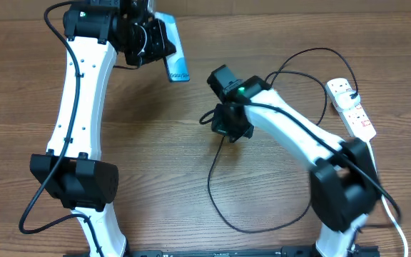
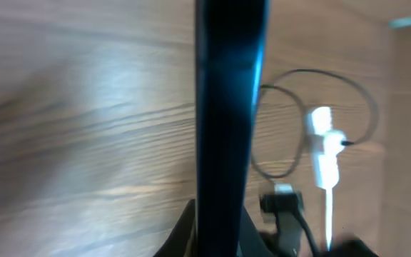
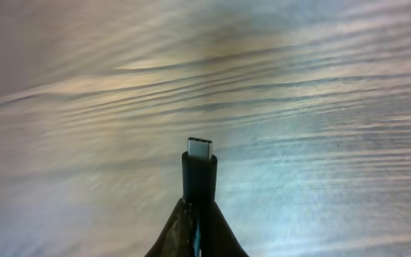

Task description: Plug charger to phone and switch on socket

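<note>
My left gripper (image 1: 155,39) is shut on the phone (image 1: 175,51) and holds it off the table at the top centre, its light blue screen showing. In the left wrist view the phone (image 2: 227,107) stands edge-on between the fingers (image 2: 220,232). My right gripper (image 1: 216,120) is shut on the charger's connector tip (image 3: 199,168), which points away over bare wood; the fingers (image 3: 198,221) pinch its black body. The charger cable (image 1: 220,207) loops across the table towards the socket (image 1: 352,107), a white strip with red switches at the right edge.
The wooden table (image 1: 155,164) carries the black cable loops at centre and right. The socket's thick white cord (image 1: 394,221) runs down the right side. The socket also shows blurred in the left wrist view (image 2: 323,146).
</note>
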Controlling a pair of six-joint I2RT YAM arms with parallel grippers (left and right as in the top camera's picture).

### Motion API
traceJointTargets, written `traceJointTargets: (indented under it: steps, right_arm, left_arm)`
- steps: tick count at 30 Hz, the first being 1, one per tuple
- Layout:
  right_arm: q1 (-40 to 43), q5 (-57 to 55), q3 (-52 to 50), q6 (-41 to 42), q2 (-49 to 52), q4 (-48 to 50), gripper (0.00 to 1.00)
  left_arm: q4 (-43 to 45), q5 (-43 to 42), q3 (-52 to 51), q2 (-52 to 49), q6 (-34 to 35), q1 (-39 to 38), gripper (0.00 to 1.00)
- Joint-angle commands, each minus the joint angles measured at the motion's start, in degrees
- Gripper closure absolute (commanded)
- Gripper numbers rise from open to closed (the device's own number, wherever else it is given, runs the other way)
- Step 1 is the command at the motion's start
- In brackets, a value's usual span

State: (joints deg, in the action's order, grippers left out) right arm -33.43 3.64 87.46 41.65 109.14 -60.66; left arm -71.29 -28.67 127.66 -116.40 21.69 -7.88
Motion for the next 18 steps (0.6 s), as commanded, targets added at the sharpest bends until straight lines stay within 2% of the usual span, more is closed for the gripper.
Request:
traceJointTargets:
  steps: [1,7,12,18]
  right_arm:
    - [-0.5,3.5,1.7,-6.9,-7.4,0.1,0.96]
    - [-2.1,6.4,1.7,-12.0,-16.1,0.2,0.96]
    - [-3.2,7.1,1.7,-13.7,-21.2,0.3,0.96]
    - [-4.2,6.6,1.7,-17.1,-24.0,0.0,0.96]
  left_arm:
    - [2.7,-12.0,0.3,0.2,-3.7,0.0,0.96]
    - [7.5,-22.8,0.3,0.2,-4.2,0.0,0.96]
    - [10.6,-35.3,0.3,0.2,-8.7,0.0,0.96]
    - [7.2,-35.2,0.3,0.2,-14.8,-0.4,0.96]
